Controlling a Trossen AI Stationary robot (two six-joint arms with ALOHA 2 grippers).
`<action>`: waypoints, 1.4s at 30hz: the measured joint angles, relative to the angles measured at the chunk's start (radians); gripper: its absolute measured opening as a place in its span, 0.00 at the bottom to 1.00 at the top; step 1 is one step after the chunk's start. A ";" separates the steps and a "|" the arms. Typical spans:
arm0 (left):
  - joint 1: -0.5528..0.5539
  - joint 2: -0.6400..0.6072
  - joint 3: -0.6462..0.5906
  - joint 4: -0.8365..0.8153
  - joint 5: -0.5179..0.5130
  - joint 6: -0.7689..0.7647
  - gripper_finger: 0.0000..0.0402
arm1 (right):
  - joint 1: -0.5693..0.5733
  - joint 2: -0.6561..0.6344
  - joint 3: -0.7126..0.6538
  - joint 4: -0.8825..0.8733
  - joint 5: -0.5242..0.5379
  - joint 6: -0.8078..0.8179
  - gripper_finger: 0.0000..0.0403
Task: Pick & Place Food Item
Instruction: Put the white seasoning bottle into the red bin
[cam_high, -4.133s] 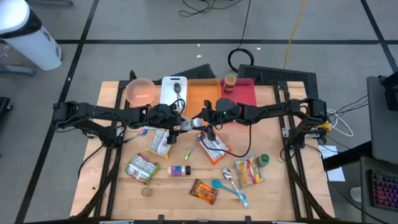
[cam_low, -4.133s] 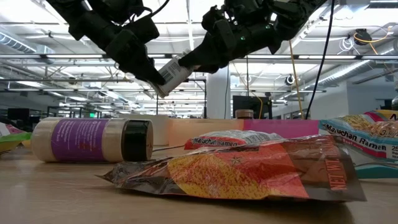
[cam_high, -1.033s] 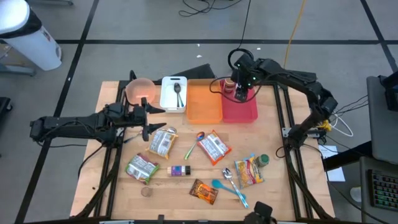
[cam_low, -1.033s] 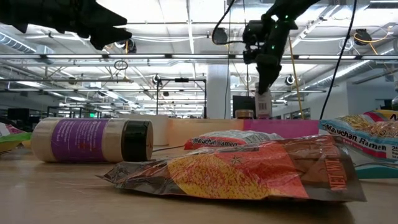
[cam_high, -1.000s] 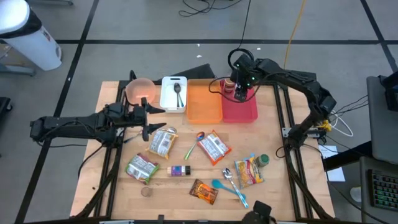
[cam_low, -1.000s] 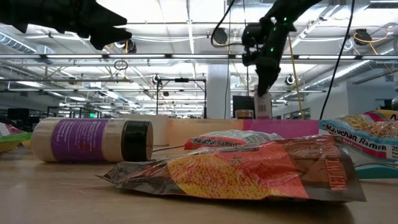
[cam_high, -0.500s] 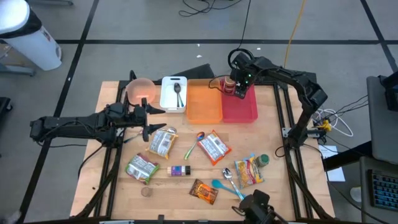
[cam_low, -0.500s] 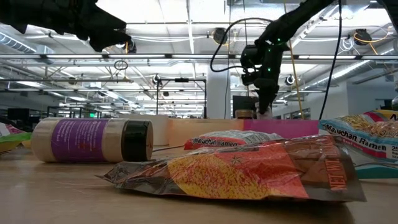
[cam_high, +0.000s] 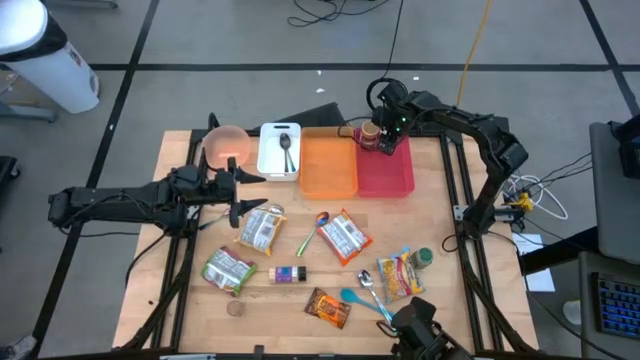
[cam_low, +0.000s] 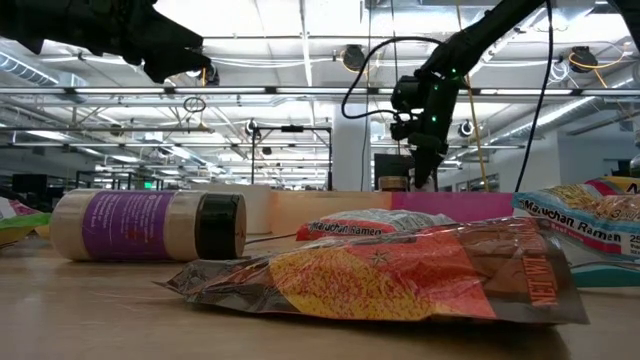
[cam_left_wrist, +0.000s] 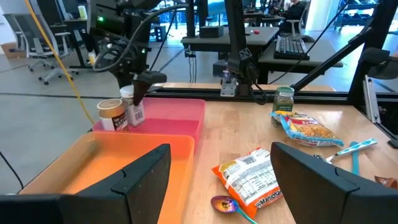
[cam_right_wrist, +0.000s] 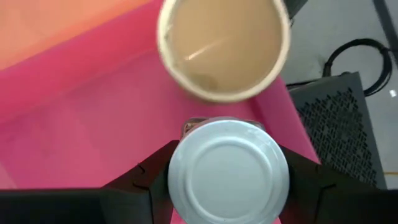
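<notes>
Since 1 second ago, right hand (cam_high: 387, 146) has lowered into the pink plastic tray (cam_high: 390, 175), fingers clamped on a small white-capped jar (cam_left_wrist: 135, 112) standing upright in the tray's far corner, just beside 1 brown paper cup (cam_high: 370, 133). Orange tray (cam_high: 328, 165) alongside holds nothing visible. White rectangular dish (cam_high: 279, 150) holds 1 metal spoon (cam_high: 286, 146). Left hand (cam_high: 240, 186) hangs over the bench (cam_high: 440, 240), fingers apart, holding nothing.

Robotics lab: office desks (cam_left_wrist: 273, 43), ceiling trusses (cam_low: 300, 92).
</notes>
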 joint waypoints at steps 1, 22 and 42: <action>0.000 0.000 0.000 0.000 0.000 0.000 0.69 | 0.000 0.000 -0.009 0.013 0.001 0.000 0.48; 0.000 0.000 0.000 0.002 0.000 -0.012 0.69 | -0.020 0.000 -0.081 0.165 0.001 0.000 0.48; 0.000 0.000 0.000 0.001 0.000 -0.019 0.69 | -0.019 0.000 -0.081 0.181 0.000 0.002 0.49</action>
